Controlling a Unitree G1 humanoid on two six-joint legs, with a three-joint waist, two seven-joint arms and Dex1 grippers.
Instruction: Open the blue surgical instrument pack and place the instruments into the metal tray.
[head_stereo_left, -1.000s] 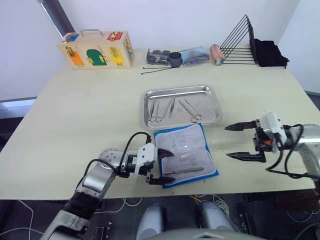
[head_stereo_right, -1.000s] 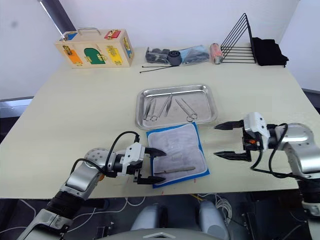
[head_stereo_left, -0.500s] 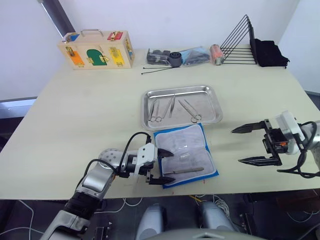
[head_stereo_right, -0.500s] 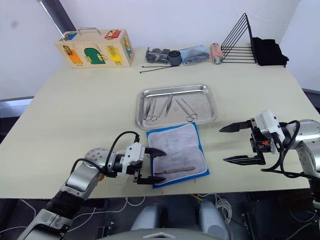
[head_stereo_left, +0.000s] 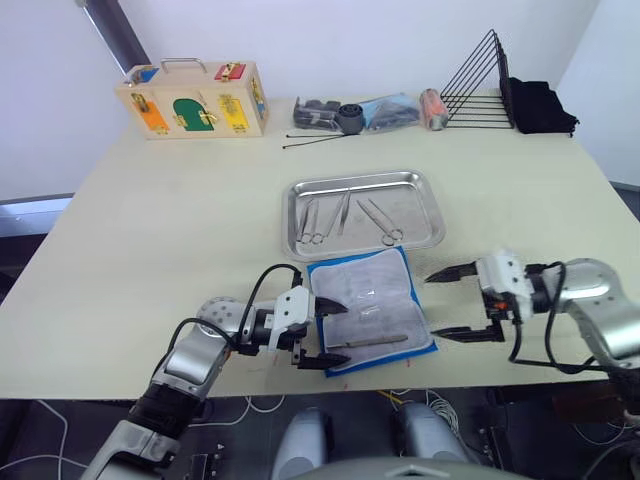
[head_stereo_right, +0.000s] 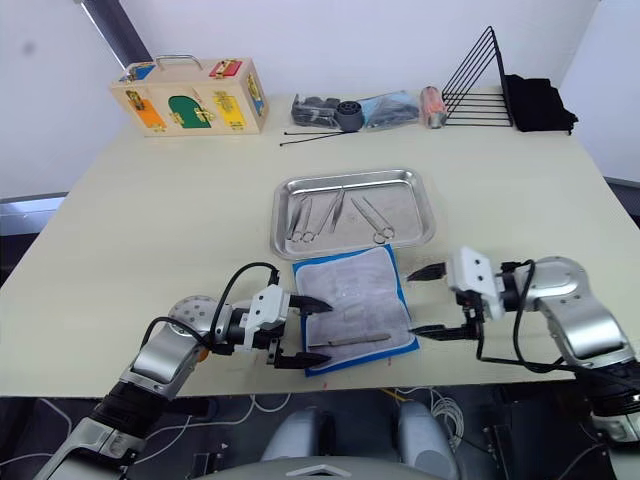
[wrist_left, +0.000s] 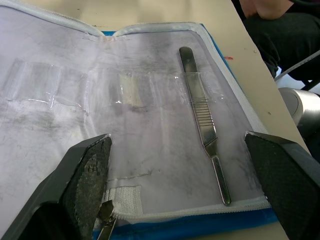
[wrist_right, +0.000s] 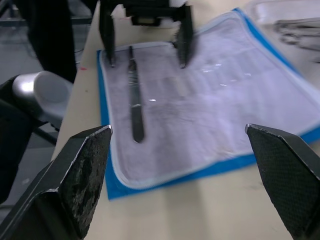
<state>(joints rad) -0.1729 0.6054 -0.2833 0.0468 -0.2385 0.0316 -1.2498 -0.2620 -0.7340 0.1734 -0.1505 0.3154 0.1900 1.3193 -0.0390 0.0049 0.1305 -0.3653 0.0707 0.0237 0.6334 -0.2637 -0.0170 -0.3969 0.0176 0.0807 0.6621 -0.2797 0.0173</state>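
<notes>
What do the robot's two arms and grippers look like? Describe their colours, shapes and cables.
Both arms are rounded silver-grey segments with looping black cables. The left gripper and right gripper each have a white body and two pointed black fingers; orange shows on the right one.

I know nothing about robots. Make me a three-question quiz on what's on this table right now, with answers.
1. True or false: the pack lies open.
2. How many instruments remain on its lining? A) none B) one C) four
3. Fill in: both the left gripper and the right gripper have their fingers ____.

Key
1. True; the grey lining faces up, just in front of the tray.
2. B; one slim metal handle lies there, the others are in the tray.
3. Open; each sits at one side of the pack.
</notes>
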